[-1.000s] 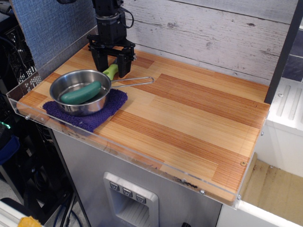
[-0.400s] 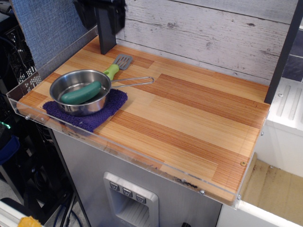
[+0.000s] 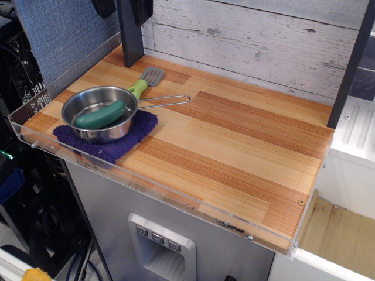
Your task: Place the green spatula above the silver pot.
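Note:
The green spatula (image 3: 145, 82) lies flat on the wooden table just behind the silver pot (image 3: 98, 113). Its lime handle touches or nearly touches the pot's far rim, and its grey slotted blade points toward the back wall. The pot sits on a purple cloth (image 3: 111, 140), with its wire handle (image 3: 167, 101) pointing right. A dark green sausage-shaped vegetable (image 3: 101, 116) lies inside the pot. My gripper (image 3: 123, 7) is high at the top edge, well above the spatula, mostly cut off. Only the tips of its open jaws show.
A dark vertical post (image 3: 130, 35) stands at the back left. A clear acrylic rim (image 3: 146, 190) runs along the table's front and left edges. The grey plank wall (image 3: 246, 41) closes the back.
My gripper was down around the spatula behind the pot a second ago. It has risen off it to the top of the frame, leaving the spatula lying on the table.

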{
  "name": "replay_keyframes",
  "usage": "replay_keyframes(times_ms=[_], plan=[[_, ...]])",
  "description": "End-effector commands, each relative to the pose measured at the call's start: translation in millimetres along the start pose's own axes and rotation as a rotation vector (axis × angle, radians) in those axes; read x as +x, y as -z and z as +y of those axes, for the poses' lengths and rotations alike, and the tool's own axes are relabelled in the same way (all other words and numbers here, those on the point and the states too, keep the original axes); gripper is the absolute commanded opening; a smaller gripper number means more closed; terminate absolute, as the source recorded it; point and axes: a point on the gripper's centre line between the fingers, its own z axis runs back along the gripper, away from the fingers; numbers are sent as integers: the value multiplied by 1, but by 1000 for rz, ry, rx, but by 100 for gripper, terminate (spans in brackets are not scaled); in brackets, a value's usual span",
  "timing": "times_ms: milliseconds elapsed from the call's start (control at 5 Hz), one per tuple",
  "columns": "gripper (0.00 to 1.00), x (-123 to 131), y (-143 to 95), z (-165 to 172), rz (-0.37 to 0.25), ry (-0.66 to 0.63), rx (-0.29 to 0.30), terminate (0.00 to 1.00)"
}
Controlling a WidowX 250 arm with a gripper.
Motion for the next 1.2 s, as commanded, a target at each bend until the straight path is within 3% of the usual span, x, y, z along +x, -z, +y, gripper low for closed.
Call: replay_keyframes(times_ms=[0,800,1000], plan=[[100,-1,-38,-7,-56,22,18,0],[100,-1,-38,-7,-56,22,18,0],[100,-1,-38,-7,-56,22,18,100]])
